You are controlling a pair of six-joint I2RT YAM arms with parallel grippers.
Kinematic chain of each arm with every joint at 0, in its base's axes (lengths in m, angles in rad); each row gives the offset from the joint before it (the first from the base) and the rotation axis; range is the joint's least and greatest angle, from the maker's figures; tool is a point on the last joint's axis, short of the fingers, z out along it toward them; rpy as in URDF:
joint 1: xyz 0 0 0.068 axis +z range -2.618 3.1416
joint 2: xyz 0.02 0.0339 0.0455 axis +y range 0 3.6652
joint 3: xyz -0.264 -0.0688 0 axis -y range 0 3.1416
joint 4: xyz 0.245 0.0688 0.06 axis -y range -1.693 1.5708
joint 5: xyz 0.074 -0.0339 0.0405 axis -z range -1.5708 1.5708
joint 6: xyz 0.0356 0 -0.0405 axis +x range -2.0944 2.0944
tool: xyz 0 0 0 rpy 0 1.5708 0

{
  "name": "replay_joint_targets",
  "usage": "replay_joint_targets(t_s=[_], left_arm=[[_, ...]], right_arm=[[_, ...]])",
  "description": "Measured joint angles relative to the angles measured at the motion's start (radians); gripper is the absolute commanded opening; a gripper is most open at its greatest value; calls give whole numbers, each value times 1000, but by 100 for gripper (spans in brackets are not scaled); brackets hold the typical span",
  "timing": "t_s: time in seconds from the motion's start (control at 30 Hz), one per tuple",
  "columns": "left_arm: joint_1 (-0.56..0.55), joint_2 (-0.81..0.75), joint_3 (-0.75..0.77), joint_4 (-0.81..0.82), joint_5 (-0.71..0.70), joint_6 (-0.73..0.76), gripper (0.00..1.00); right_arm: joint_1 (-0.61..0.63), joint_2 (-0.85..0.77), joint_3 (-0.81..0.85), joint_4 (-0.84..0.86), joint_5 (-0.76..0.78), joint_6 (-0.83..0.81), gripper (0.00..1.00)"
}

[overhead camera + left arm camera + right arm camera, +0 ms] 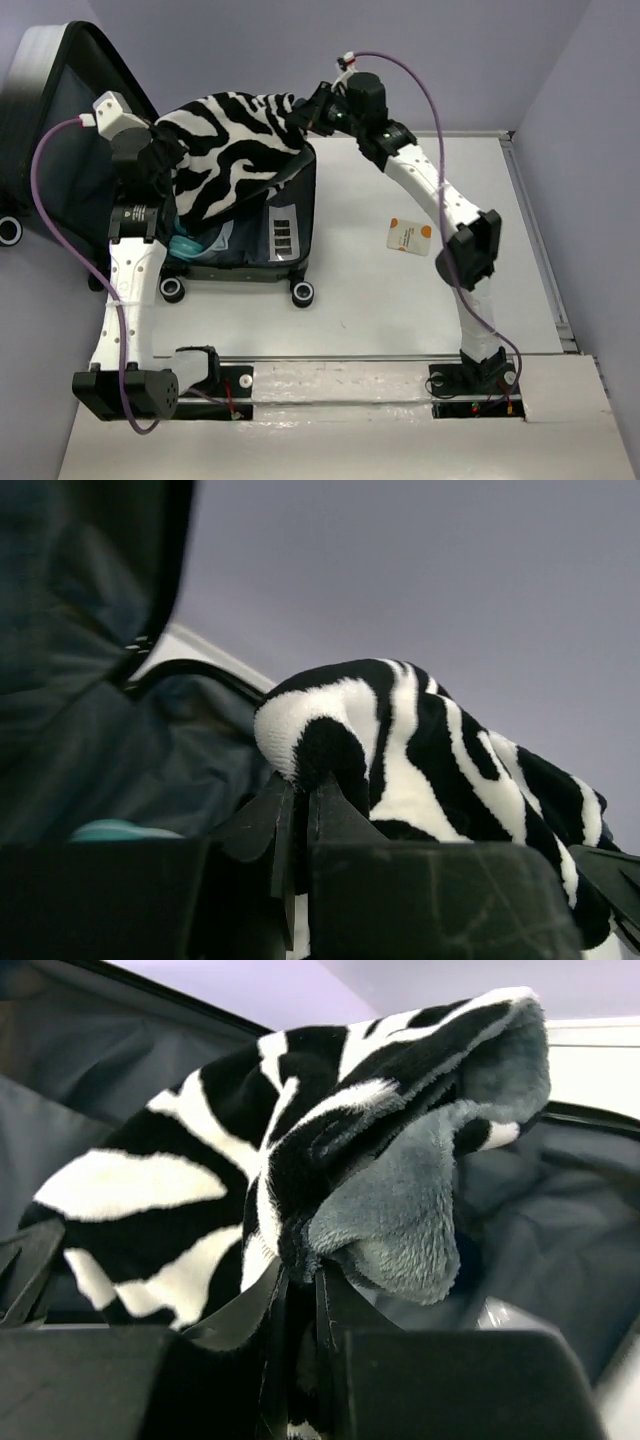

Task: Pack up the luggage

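On white table [390, 300], lilac walls [460, 50] | both jaws pinching zebra blanket [235, 150] over luggage [288, 235]

One suitcase [285, 235], one zebra-print blanket [230, 140], one teal item [185, 245], one card [408, 235]; two arms: left arm [128, 300], right arm [430, 180].

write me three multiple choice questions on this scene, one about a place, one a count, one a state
1. Where is the small white card with orange marks? A on the white table, right of the hard-shell wheeled suitcase; B inside the suitcase; C on the suitcase lid.
2. How many grippers hold the fluffy black-and-white zebra-striped blanket? A none; B one; C two.
3. The suitcase is: A zipped shut; B open, lid raised; C lying face down.
Answers: 1 A, the top view shows it on bare table beside the case. 2 C, the left gripper and right gripper each pinch a fold. 3 B, its dark lining shows.
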Motion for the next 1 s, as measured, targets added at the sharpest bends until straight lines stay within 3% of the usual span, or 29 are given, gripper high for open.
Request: replay_joint_targets(t_s=[0.07,0.1,0.13,0.17,0.23,0.33,0.47,0.53,0.67,0.73,0.8,0.83,0.9,0.93,1.0], left_arm=[[82,6,-30,-1,8,-9,62],[122,19,-48,-4,17,-9,88],[156,37,-60,-10,31,-16,95],[186,70,-63,-17,42,-9,99],[229,150,-61,-26,57,-16,99],[237,220,-91,-58,100,-14,99],[230,181,-96,-96,143,-6,99],[229,136,-79,-108,157,2,99],[186,-13,-65,-100,163,25,99],[133,-91,-76,-90,169,41,99],[51,-188,-133,-64,178,64,99],[22,-216,-164,-67,183,71,99],[-38,-293,-261,-55,232,91,99],[-55,-320,-300,-58,247,98,99],[-81,-373,-395,-65,303,119,99]], right_arm=[[14,142,124,18,-23,19,25],[21,203,163,20,-34,31,39],[26,270,205,20,-43,36,51],[30,322,221,18,-48,46,83],[32,410,232,-4,-65,45,96],[36,478,230,-69,-63,10,96],[38,438,230,-112,-44,-63,94],[39,388,230,-144,-20,-113,85],[32,251,183,-167,39,-220,50],[21,145,93,-171,60,-278,38],[0,58,1,-166,76,-324,35],[-18,5,-65,-163,84,-346,37],[-68,-93,-205,-171,114,-406,56],[-92,-121,-261,-170,127,-424,79],[-143,-158,-359,-176,171,-460,99]])
